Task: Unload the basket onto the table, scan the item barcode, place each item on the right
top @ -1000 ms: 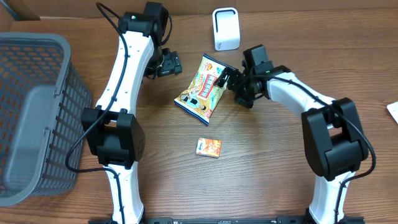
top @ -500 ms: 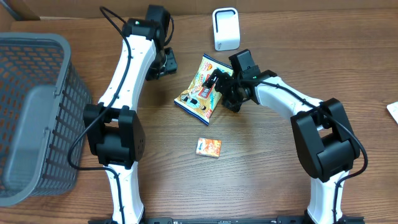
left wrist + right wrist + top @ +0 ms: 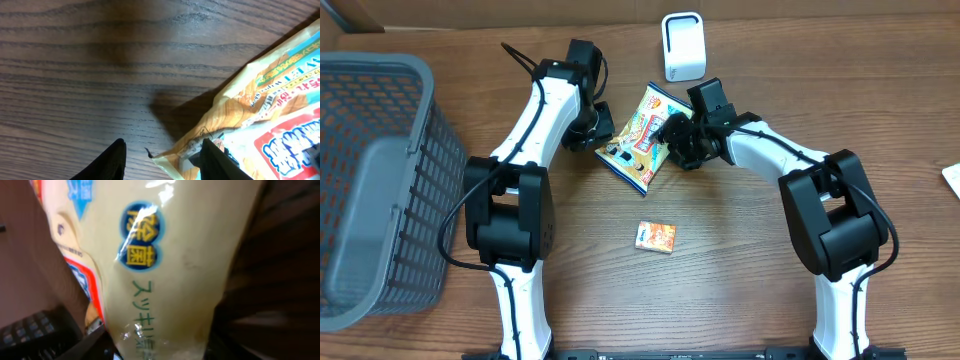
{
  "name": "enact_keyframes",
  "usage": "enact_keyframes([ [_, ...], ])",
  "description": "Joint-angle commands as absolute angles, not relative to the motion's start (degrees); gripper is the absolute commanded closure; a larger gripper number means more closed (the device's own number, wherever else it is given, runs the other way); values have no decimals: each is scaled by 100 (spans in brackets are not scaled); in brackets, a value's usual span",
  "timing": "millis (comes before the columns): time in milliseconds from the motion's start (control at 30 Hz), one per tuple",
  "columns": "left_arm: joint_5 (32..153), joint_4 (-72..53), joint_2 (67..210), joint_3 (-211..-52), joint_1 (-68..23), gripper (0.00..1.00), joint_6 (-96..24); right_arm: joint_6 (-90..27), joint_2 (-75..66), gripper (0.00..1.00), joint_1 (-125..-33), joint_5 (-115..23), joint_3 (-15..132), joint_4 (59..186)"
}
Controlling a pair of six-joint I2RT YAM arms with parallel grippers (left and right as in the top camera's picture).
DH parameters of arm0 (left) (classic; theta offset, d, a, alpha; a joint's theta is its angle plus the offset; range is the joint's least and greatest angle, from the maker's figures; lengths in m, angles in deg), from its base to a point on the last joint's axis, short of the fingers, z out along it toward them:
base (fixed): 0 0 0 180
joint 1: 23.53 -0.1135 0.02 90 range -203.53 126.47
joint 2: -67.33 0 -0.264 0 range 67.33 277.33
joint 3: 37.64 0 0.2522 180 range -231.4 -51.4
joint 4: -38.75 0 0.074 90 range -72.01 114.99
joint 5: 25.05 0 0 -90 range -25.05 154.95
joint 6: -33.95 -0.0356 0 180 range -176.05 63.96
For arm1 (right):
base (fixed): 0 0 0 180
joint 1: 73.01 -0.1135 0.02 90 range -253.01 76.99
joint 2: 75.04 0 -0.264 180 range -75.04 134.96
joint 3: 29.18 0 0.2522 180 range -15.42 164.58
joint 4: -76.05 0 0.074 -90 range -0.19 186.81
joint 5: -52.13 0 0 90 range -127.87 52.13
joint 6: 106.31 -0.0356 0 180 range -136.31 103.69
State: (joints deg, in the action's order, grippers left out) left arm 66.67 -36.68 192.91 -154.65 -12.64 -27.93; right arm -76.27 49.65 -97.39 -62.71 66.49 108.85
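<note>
Pinching the snack packet [image 3: 640,135] with right claw [image 3: 150,345], left claw [image 3: 163,150] spread around its corner, basket [image 3: 380,62] well apart

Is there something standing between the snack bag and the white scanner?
Nothing visible. Only bare table lies between the upper end of the bag and the scanner; the box lies on the bag's other side.
</note>
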Motion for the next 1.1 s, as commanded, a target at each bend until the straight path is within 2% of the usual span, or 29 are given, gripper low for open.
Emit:
enact_keyframes([
  [0, 6737, -3605, 19173, -15421, -1211, 59, -2884, -7590, 5411, 57, -9737, -5491, 6445, 11012],
  [167, 6754, -3476, 19173, -15414, -1150, 60, -2887, -7590, 5411, 93, -9737, -5270, 6445, 11119],
  [200, 6750, -3456, 19173, -15414, -1128, 60, -2889, -7590, 5411, 96, -9737, -5264, 6445, 11150],
  [433, 6728, -3469, 19173, -15414, -1115, 56, -2928, -7583, 5292, 96, -9565, -5143, 6480, 11720],
  [600, 6687, -3469, 19173, -15414, -1135, 53, -2926, -7017, 4823, 96, -9337, -4455, 6579, 12389],
  [1067, 6625, -3474, 19173, -15414, -1135, 51, -2926, -5782, 3035, 96, -9243, -361, 7022, 15290],
])
